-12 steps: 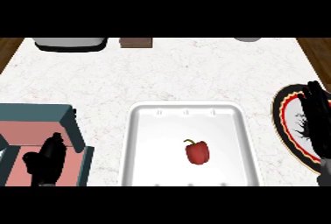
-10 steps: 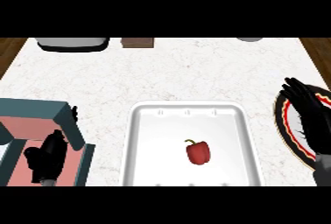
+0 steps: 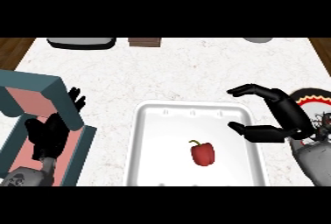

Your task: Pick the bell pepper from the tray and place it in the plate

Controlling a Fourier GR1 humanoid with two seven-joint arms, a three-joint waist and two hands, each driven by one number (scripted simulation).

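A red bell pepper (image 3: 203, 154) with a green stem lies in the white tray (image 3: 152, 144) at the counter's middle. My right hand (image 3: 282, 116) is open, its fingers arched over the tray's right rim, its thumb reaching above the tray floor to the right of and slightly above the pepper, not touching it. The plate (image 3: 313, 99), dark-rimmed with a red and white pattern, shows at the right edge, mostly hidden behind that hand and forearm. At the left my left hand (image 3: 53, 133) rests open, fingers up, over a teal box.
A teal box with a pink inside (image 3: 26, 105) stands at the left under my left hand. Along the counter's far edge are a grey appliance (image 3: 81, 42), a brown block (image 3: 144, 42) and a grey round object (image 3: 262, 39). Marble counter stretches beyond the tray.
My right hand has swung leftward from over the plate to the tray's right rim, nearer the pepper. The pepper stays put. The left hand shifted slightly.
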